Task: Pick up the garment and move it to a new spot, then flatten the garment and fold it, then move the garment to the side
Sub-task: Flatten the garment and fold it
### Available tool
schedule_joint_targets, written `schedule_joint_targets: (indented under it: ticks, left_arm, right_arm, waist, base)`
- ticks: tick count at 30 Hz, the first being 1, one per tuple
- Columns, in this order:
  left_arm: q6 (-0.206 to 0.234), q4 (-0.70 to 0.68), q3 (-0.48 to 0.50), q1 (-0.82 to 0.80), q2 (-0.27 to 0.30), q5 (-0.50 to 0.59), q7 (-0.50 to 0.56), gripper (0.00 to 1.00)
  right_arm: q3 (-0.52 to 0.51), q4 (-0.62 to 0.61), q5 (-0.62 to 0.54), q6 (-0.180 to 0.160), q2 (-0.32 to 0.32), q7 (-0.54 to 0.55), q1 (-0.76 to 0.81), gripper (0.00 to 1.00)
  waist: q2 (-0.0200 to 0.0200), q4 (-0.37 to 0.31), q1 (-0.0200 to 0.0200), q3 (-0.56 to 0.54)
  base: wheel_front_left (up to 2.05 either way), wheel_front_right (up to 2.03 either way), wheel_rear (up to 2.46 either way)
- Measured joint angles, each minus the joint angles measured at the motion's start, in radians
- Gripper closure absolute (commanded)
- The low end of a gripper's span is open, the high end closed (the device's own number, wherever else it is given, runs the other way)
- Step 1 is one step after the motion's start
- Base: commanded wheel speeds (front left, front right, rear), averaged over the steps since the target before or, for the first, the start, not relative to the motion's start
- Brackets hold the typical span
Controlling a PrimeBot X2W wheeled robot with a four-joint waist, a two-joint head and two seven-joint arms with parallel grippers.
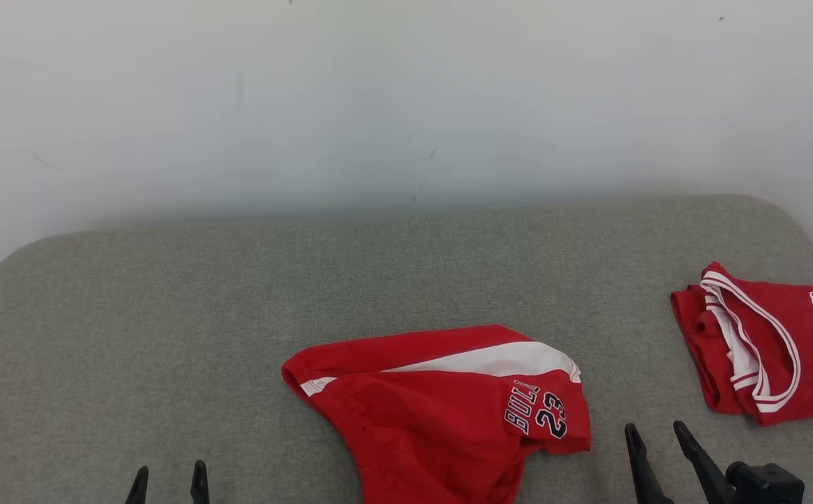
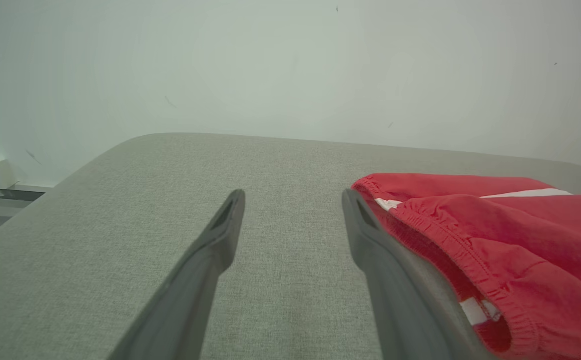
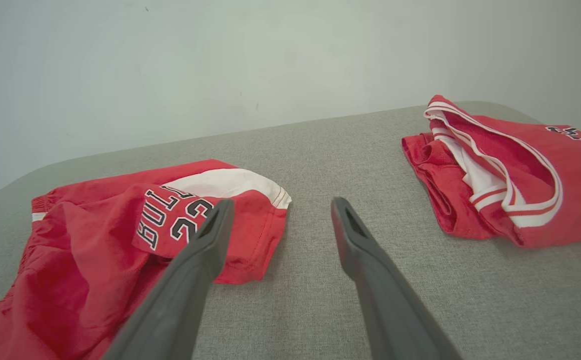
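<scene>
Left claw (image 1: 171,467): 7 o'clock, wide, empty.
Right claw (image 1: 655,425): 5 o'clock, wide, empty.
Shorts (image 1: 441,413): rumpled at 6 o'clock, between them.
Risk: a one-layer pinch may bunch them; swinging right could snag the jersey (image 1: 770,343) at 3 o'clock.

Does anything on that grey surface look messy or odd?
Yes: the red shorts at the front middle lie rumpled, one leg flopped over itself. The red jersey at the right is roughly folded, collar bunched.
</scene>
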Motion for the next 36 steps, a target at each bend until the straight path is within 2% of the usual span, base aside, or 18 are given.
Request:
schedule_joint_targets:
  ticks: [18,23,26,29,33,36]
  left_arm:
    - [-0.021,0.034,0.009,-0.014,-0.016,0.016,0.000,0.00]
    - [-0.025,0.076,-0.023,-0.046,-0.017,-0.003,0.000,0.00]
    - [-0.026,0.124,-0.074,-0.097,-0.017,-0.029,0.000,0.00]
    - [-0.030,0.182,-0.126,-0.159,-0.020,-0.067,0.075,0.00]
    - [-0.031,0.246,-0.163,-0.277,-0.020,-0.126,0.209,0.00]
    - [-0.010,0.283,-0.199,-0.351,-0.020,-0.184,0.308,0.00]
  right_arm:
    - [0.010,0.001,0.001,0.000,0.001,-0.008,-0.012,0.00]
    - [0.014,0.002,0.001,0.000,0.002,-0.004,-0.023,0.00]
    - [0.022,0.001,0.001,0.000,-0.007,0.004,-0.057,0.00]
    - [0.018,0.008,0.001,0.000,-0.014,0.037,-0.102,0.00]
    - [0.010,0.051,0.003,0.000,-0.027,0.145,-0.190,0.00]
    - [0.029,0.085,0.008,0.000,-0.035,0.229,-0.265,0.00]
  waist:
    - [0.0000,-0.005,0.0000,0.019]
    - [0.0000,-0.007,0.0000,0.025]
    - [0.0000,-0.011,0.0000,0.032]
    - [0.0000,-0.015,0.0000,0.041]
    - [0.0000,-0.022,0.0001,0.061]
    - [0.0001,-0.027,0.0000,0.081]
  base:
    - [0.00,0.00,0.00]
    - [0.00,0.00,0.00]
    - [0.00,0.00,0.00]
    - [0.00,0.00,0.00]
    - [0.00,0.00,0.00]
    - [0.00,0.00,0.00]
